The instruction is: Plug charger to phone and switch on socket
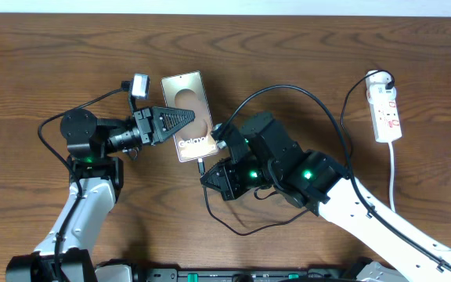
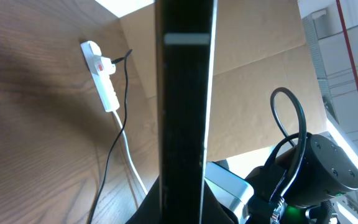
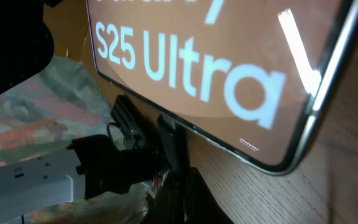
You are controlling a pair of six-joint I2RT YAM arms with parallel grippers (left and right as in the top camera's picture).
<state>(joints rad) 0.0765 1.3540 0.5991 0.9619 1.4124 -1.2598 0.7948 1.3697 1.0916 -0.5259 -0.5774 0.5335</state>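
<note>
The phone [image 1: 186, 98] is held tilted above the table, left of its middle, with a bronze face, a darker oval and white lettering. My left gripper [image 1: 188, 120] is shut on it from the left; in the left wrist view the phone [image 2: 185, 93] stands edge-on between the fingers [image 2: 184, 213]. My right gripper [image 1: 212, 175] is shut on the charger's black connector [image 3: 171, 144], whose tip meets the phone's lower edge [image 3: 229, 68]; how deep it sits is hidden. The white socket strip [image 1: 387, 113] lies far right with the white plug head [image 1: 384, 78] in it. It also shows in the left wrist view [image 2: 106, 87].
The black charger cable [image 1: 233, 227] loops over the table in front of the right arm and arcs back to the strip. The strip's white cord [image 1: 392, 180] runs toward the front edge. A cardboard wall [image 2: 260, 74] stands at the table's right end.
</note>
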